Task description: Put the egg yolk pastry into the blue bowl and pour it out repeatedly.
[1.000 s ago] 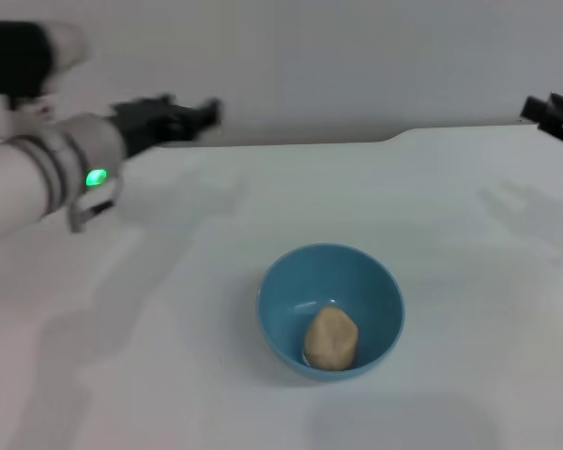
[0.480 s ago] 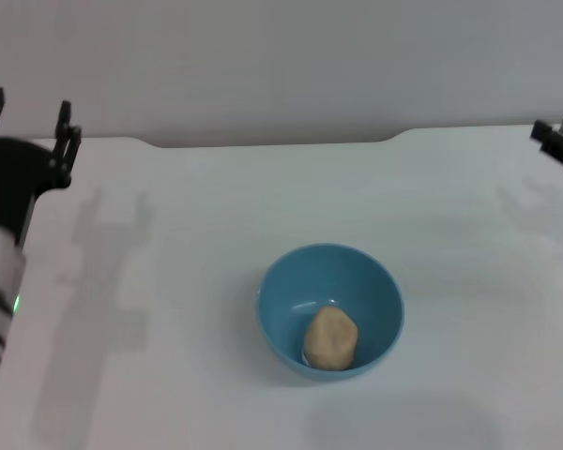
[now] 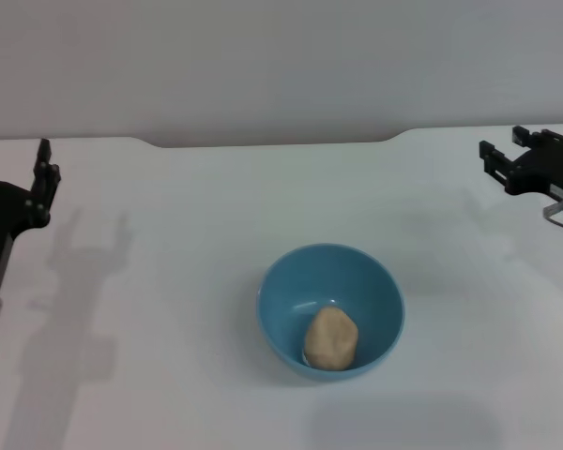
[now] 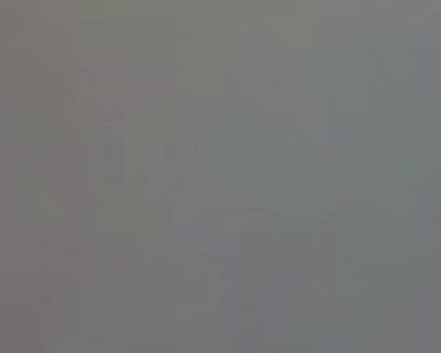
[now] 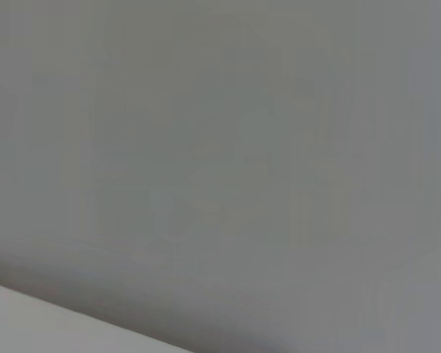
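In the head view the pale beige egg yolk pastry (image 3: 331, 338) lies inside the light-blue bowl (image 3: 283, 281), toward its near side. The bowl stands upright on the white table, a little right of centre. My left gripper (image 3: 12, 148) is at the far left edge, well away from the bowl, open and empty, with its fingers pointing toward the back wall. My right gripper (image 3: 502, 142) is at the far right near the table's back edge, open and empty, also far from the bowl. The left wrist view shows only grey wall, the right one grey wall and a corner of the table.
The white table (image 3: 169, 281) has a shallow cut-out in its back edge below the grey wall (image 3: 281, 66). A corner of the table shows in the right wrist view (image 5: 29, 323). Nothing else stands on the table in view.
My left arm has drawn back from the upper left to the left edge, fingers now pointing away. My right gripper has moved inward from the right edge. Bowl and pastry have not moved.
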